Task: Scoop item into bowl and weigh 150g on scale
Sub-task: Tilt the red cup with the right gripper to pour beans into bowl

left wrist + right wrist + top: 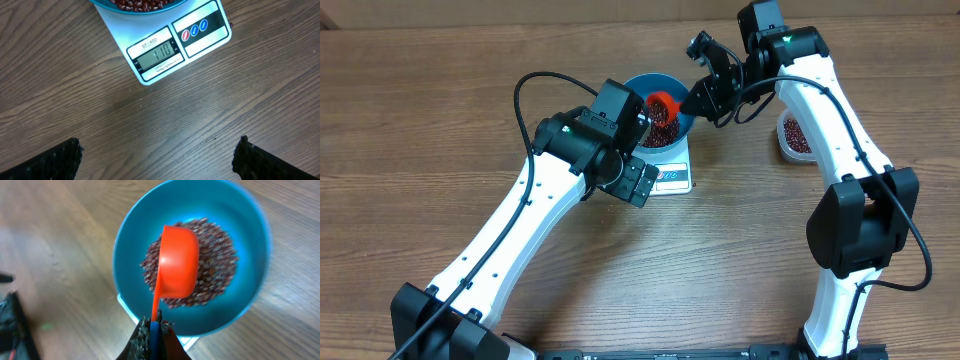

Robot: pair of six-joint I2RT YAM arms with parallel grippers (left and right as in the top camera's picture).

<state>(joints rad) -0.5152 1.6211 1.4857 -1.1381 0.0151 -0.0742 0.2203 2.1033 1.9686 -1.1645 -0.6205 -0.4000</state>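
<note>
Right tool (152, 329) pinching scoop (177, 262), seemingly overturned

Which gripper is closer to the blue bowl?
Right. The right gripper, shut on the orange scoop, is at the rim of the blue bowl, scoop over the beans. The left gripper hangs open beyond the display edge of the scale, apart from the bowl.

The bright blue bowl (127, 255) sits upright on the small white scale (170, 45), covering most of its platform. A loose heap of dark red-brown beans (220, 265) fills the bowl's bottom (well below the rim), and the scale's display reads 110.
</note>
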